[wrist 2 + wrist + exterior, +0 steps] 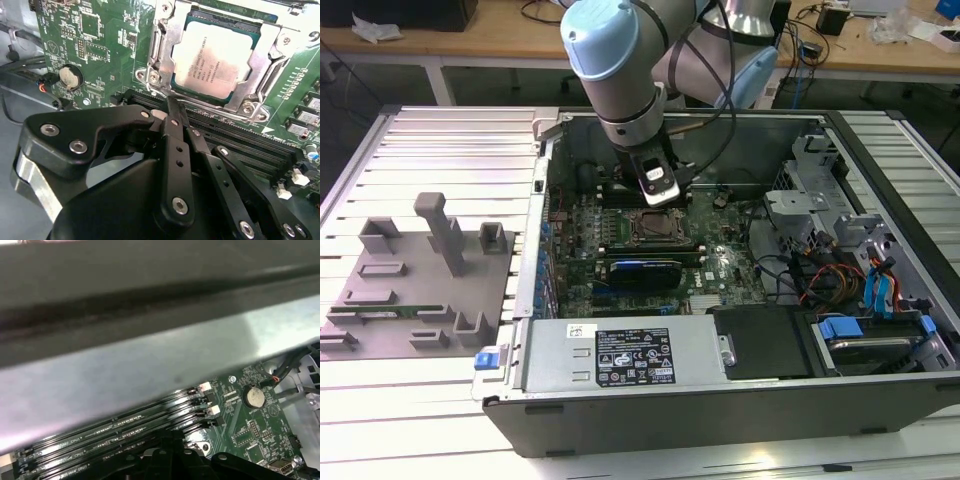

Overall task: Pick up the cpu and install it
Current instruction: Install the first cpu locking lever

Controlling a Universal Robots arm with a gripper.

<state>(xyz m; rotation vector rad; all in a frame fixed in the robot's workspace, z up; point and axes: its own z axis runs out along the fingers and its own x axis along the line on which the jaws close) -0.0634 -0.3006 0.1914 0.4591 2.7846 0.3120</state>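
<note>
We list first the open computer case (720, 400), which fills the centre and right of the exterior view, its grey power supply (620, 355) along the lower edge. To its left in that view lies a grey fixture tray (420, 280) with upright pegs and slots.

Inside the case sits the green motherboard (100, 45), with black memory slots (125, 432) running across the lower part of the first wrist view and a coin cell battery (70, 76) at the upper left of the second wrist view.

The robot arm (620, 60) comes down from the top centre of the exterior view over the board.

We record the metal-framed socket (165, 55) at the upper centre of the second wrist view, and the cpu (215, 57) lying flat inside it, silvery top showing.

The gripper (172, 112) has its black fingers (175, 150) drawn together with nothing between them, tips just beside the socket's near edge, apart from the cpu.
</note>
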